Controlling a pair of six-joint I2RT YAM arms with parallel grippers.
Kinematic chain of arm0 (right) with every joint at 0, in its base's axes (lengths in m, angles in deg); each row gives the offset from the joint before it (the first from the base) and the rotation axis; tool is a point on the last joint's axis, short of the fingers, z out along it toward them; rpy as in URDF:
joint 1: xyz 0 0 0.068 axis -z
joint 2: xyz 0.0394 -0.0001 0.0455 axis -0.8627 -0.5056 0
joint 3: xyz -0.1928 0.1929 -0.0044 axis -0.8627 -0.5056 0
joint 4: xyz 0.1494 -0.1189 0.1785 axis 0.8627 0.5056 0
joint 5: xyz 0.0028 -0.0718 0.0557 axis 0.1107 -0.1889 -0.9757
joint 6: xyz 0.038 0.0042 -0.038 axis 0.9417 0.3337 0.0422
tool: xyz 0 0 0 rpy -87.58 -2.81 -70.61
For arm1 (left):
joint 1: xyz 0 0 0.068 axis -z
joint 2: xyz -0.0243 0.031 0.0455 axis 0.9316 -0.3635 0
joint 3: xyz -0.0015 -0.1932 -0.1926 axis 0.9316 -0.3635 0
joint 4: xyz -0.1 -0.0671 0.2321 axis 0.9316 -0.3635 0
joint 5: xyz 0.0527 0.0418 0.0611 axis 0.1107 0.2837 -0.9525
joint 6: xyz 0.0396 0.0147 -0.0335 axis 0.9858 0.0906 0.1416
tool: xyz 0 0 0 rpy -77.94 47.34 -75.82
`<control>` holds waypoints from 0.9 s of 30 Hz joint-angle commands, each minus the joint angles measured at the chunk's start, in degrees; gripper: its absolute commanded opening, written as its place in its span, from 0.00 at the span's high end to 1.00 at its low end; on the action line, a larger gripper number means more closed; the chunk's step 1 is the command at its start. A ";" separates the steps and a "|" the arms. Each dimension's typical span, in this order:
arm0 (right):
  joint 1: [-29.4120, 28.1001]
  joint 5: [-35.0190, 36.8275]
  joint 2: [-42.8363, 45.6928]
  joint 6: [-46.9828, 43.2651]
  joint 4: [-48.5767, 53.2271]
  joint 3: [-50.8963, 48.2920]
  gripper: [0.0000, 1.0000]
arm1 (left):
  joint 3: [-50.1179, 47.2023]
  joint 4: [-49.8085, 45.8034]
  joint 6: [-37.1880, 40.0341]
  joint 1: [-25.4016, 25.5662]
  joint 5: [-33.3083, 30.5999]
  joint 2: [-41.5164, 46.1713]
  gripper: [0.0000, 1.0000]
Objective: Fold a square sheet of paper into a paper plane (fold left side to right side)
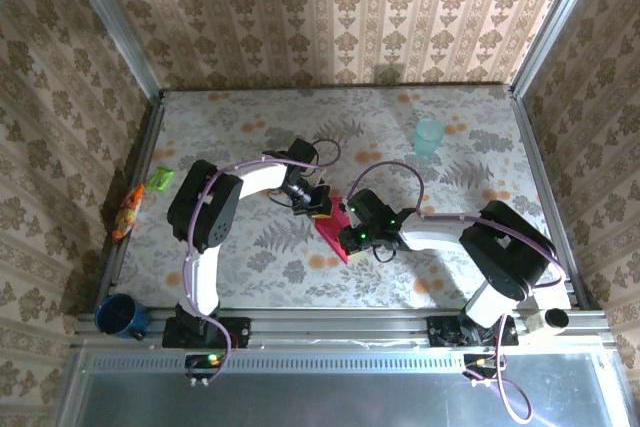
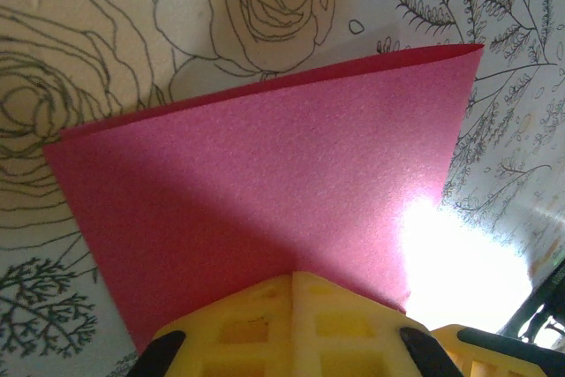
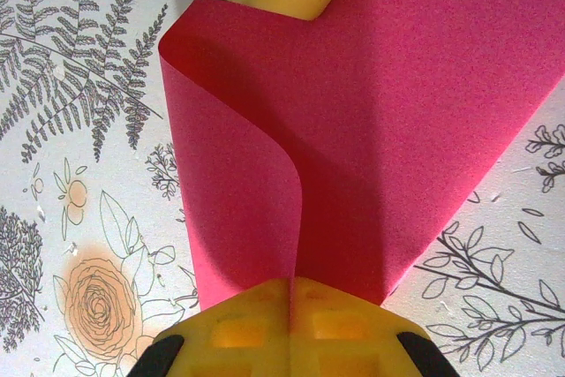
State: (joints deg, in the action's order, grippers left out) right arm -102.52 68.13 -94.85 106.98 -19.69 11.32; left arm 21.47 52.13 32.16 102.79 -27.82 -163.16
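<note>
A tabletop (image 1: 250,127) printed with pale flowers and ferns sits inside walls of patterned beige wallpaper, with a metal rail along its near edge. Two robot arms reach from that edge towards the middle of the tabletop.

The left tool (image 2: 292,282) has its two yellow fingers pressed together, clamped on one edge of the square sheet of paper (image 2: 265,183). In the left wrist view, the magenta-red sheet spreads away from the fingertips over the floral surface. Along its far edge a second layer peeks out, so the sheet is doubled over.

The right tool (image 3: 290,284) is also closed, its yellow fingers pinched together on the sheet. In the right wrist view, the paper rises from the fingertips and curls over on the left in a soft, uncreased loop, while a flatter part runs off to the upper right. A yellow finger of the other tool touches the sheet at the top of that view.

From above, the two tools meet near the tabletop's centre, close together, with the sheet between and just beneath them, its lower corner pointing towards the near edge.

Farther out, a pale teal cup (image 1: 428,137) stands well apart at the back right. A green packet (image 1: 161,180) and an orange packet (image 1: 127,209) lie at the left edge. A blue mug (image 1: 120,317) sits at the near left corner.
</note>
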 commanded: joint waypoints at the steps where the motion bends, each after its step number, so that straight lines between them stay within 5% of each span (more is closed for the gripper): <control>1: 0.39 0.50 1.10 0.78 1.21 -0.71 1.00 | -0.55 -3.82 0.76 0.43 -4.49 -2.46 0.95; 27: 0.33 1.34 0.66 0.30 1.46 0.49 1.00 | -0.10 -4.65 1.01 0.42 -5.02 -2.52 0.95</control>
State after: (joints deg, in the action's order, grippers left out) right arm -102.52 68.16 -93.48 107.42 -19.69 10.48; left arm 21.84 51.54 32.19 103.10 -28.67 -163.16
